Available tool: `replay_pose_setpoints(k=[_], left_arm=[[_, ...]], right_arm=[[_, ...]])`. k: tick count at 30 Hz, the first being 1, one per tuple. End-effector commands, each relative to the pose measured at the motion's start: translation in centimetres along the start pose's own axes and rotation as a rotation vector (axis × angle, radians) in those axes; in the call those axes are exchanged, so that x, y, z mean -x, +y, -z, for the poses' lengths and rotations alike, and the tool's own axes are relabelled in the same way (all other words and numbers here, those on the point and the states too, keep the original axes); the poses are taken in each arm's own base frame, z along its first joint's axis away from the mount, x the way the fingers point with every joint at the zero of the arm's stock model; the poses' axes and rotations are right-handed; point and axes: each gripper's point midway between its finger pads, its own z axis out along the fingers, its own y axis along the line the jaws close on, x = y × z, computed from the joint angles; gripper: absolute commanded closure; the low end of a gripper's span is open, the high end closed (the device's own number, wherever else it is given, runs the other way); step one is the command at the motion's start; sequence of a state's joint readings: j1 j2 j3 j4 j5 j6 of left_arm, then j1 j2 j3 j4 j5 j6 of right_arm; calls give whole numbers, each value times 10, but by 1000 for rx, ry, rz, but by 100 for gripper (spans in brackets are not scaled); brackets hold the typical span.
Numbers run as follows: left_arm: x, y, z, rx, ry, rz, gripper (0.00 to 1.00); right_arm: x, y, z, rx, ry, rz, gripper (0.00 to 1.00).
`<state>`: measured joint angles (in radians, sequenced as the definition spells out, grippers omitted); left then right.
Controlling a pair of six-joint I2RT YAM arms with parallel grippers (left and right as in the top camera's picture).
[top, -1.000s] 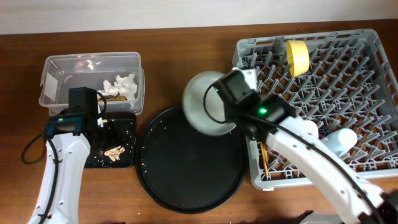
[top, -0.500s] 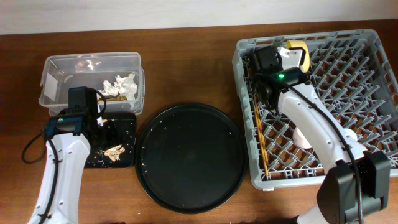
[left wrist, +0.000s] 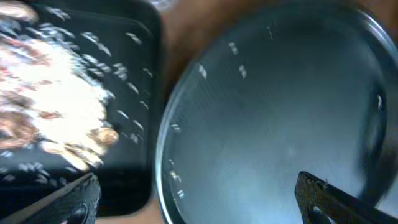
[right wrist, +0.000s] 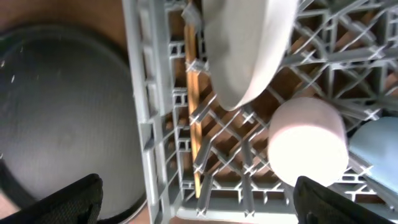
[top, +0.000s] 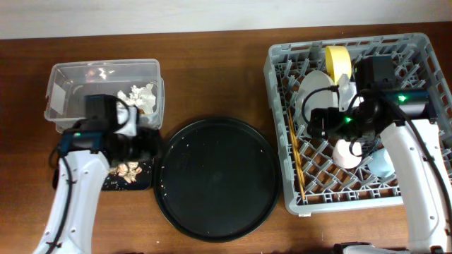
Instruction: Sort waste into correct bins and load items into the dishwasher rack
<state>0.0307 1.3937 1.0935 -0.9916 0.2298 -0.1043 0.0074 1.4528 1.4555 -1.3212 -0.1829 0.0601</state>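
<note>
- Dishwasher rack (top: 339, 204): directly under the right claw (right wrist: 199, 205), whose fingers are spread wide and hold nothing.
- Round black tray (top: 215, 180): beneath the left claw (left wrist: 199, 199), which is also wide open and empty.
- Shallow black tray (left wrist: 137, 74): just beside the left claw, carrying food scraps (left wrist: 50, 106).
- Plate (right wrist: 245, 50): on edge in the rack, ahead of the right claw.
- Pink cup (right wrist: 306, 143): in the rack, near one right finger.
- Chopsticks (right wrist: 194, 106): in the rack, along the right claw's midline.

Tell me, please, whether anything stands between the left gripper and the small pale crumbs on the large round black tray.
Nothing visible does. The left gripper hangs open over the left side of the large round black tray, and the small pale crumbs lie bare on it, uncovered.
</note>
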Motion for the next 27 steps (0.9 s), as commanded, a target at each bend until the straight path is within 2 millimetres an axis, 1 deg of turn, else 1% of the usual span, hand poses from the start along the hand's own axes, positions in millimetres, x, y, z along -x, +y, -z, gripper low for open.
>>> replay_pose_setpoints(k=[1, 3, 4, 5, 7, 9, 10, 11, 12, 13, 16, 18, 19, 20, 21, 22, 23, 24, 25, 26, 27], left_arm=[[-31, -17, 1, -8, 108, -101, 1], [-42, -10, -2, 44, 123, -121, 1], [-47, -9, -2, 45, 108, -125, 1], [-51, -8, 0, 42, 55, -136, 1], [-58, -9, 14, 25, -85, -162, 1], [-68, -8, 29, 20, -236, -180, 1], [-71, -9, 35, 11, -297, -191, 1], [-71, -10, 43, 6, -342, -199, 1], [-70, -12, 47, 2, -369, -204, 1], [-70, -11, 47, 3, -366, -203, 1], [-70, -11, 47, 3, -366, -203, 1], [-70, -11, 47, 3, -366, -203, 1], [-70, -11, 47, 3, -365, -203, 1], [-70, -11, 47, 3, -364, -203, 1], [-70, -11, 46, 3, -364, -203, 1], [-70, -11, 46, 3, -364, -203, 1], [-70, -11, 46, 3, -364, -203, 1], [-70, -11, 46, 3, -364, -203, 1], [-70, -11, 46, 3, -364, -203, 1], [-70, -11, 46, 3, -364, -203, 1], [-70, -11, 46, 3, -364, -203, 1]], right_arm=[[-7, 4, -2, 39, 26, 27, 1], [-15, 4, -4, 41, -27, 45, 1], [-19, 3, -4, 43, -79, 55, 1], [-25, 3, -2, 45, -143, 69, 1], [-40, 4, 6, 48, -254, 94, 1], [-60, 4, 18, 42, -349, 112, 1], [-71, -7, 25, -21, -394, 108, 1], [-77, -8, 28, -29, -401, 107, 1], [-77, -8, 30, -28, -408, 109, 1], [-76, -8, 28, -29, -401, 107, 1], [-74, -10, 17, -30, -350, 99, 1], [-73, -12, 5, -32, -291, 90, 1], [-72, -12, 2, -31, -277, 92, 1], [-73, -11, 3, -31, -285, 93, 1], [-75, -9, 13, -28, -329, 102, 1], [-69, -18, 29, -98, -420, 119, 1], [-69, -17, 39, -99, -478, 126, 1], [-69, -11, 56, -96, -580, 166, 1], [-69, -5, 67, -83, -698, 202, 1], [-69, -4, 71, -78, -762, 209, 1], [-73, -1, 72, -55, -864, 227, 1]])
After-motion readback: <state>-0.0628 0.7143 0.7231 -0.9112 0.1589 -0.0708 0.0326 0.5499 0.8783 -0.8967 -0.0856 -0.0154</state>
